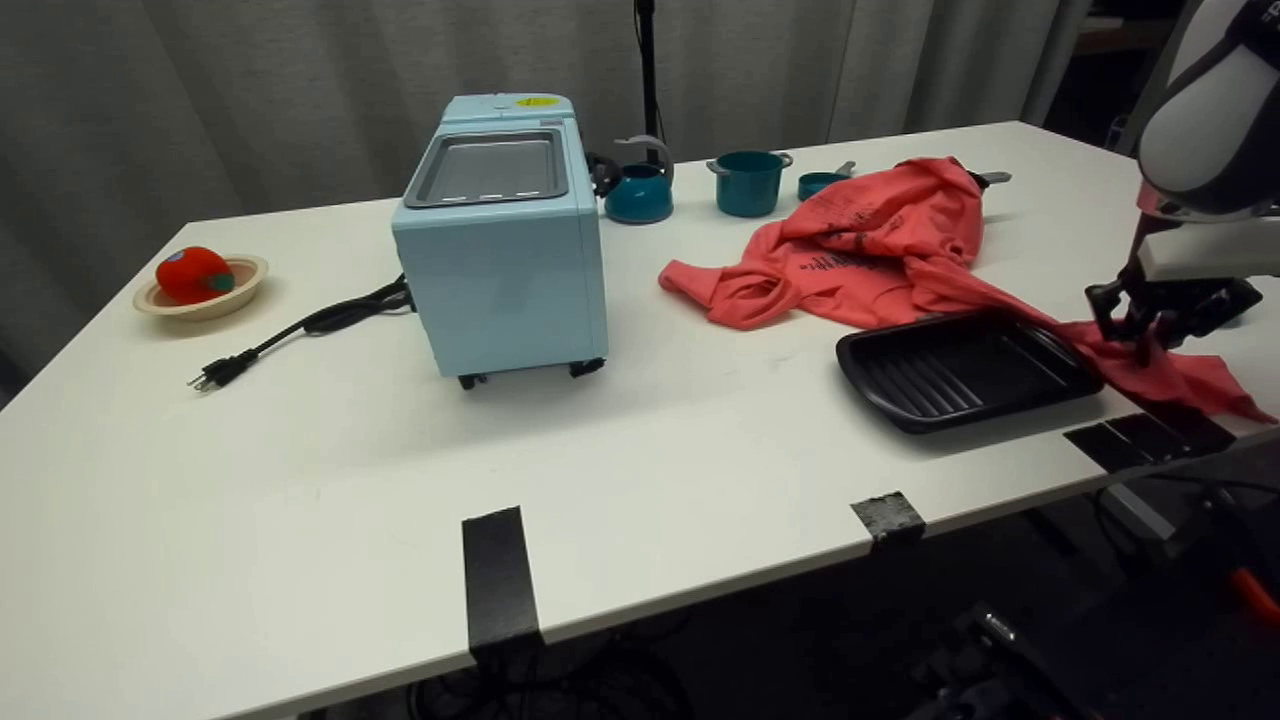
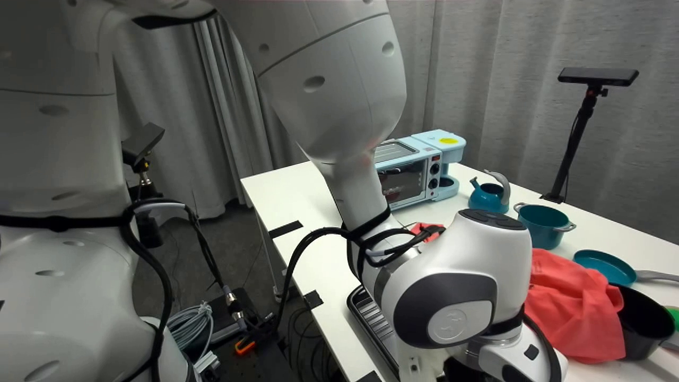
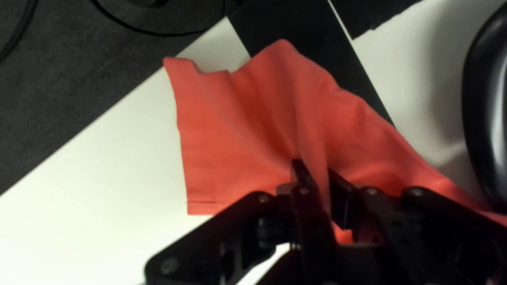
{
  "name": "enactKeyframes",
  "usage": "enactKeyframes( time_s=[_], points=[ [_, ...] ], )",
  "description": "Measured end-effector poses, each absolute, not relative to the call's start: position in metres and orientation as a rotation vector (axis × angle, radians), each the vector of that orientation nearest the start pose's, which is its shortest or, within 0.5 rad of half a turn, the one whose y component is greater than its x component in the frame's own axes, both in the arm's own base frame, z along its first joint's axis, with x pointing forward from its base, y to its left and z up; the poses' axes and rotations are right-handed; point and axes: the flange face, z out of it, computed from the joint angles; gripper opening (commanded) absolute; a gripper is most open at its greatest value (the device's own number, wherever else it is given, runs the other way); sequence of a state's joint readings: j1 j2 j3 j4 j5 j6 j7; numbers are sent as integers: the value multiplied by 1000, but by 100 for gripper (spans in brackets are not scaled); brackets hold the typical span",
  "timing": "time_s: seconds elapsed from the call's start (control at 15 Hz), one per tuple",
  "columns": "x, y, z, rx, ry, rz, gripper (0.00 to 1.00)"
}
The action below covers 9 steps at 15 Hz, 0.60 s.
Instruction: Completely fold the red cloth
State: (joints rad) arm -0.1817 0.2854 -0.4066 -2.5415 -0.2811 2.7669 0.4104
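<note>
Wrist view: gripper (image 3: 318, 174) pinching a ridge of red cloth (image 3: 233, 150) nr table (image 3: 126, 150) edge; in an exterior view, cloth runs alongside blk tray (image 1: 960, 375) to bunched heap nr teal pot (image 1: 750, 188).

No word can be read with certainty. Dark, script-like printing (image 1: 835, 262) runs across the red cloth (image 1: 925, 225), right of centre in the upper half of an exterior view (loopy letters, too blurred to spell out), and more of it shows higher on the folds. A yellow sticker (image 1: 538, 101) sits on top of the pale blue oven (image 1: 505, 280) in both exterior views, its wording too small to make out. On the robot arm (image 1: 1200, 150), at the upper right corner of an exterior view, white characters (image 1: 1274, 14) on black are cut by the frame's edge. Low and right of centre in an exterior view, a faint round emblem (image 2: 450, 322) marks a pale disc on the arm.
</note>
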Motion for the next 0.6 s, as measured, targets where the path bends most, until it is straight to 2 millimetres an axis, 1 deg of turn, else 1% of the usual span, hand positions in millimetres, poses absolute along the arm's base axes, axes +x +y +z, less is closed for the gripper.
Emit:
enactKeyframes(
  time_s=[0.13, 0.33, 0.47, 0.6],
  points=[
    [387, -252, 184, -3138, 1172, 56, 2],
    [412, -247, 215, -3148, 1145, -26, 2],
    [429, -238, 240, -3141, 1127, -49, 2],
    [446, -221, 264, -3120, 1108, -63, 2]
  ],
)
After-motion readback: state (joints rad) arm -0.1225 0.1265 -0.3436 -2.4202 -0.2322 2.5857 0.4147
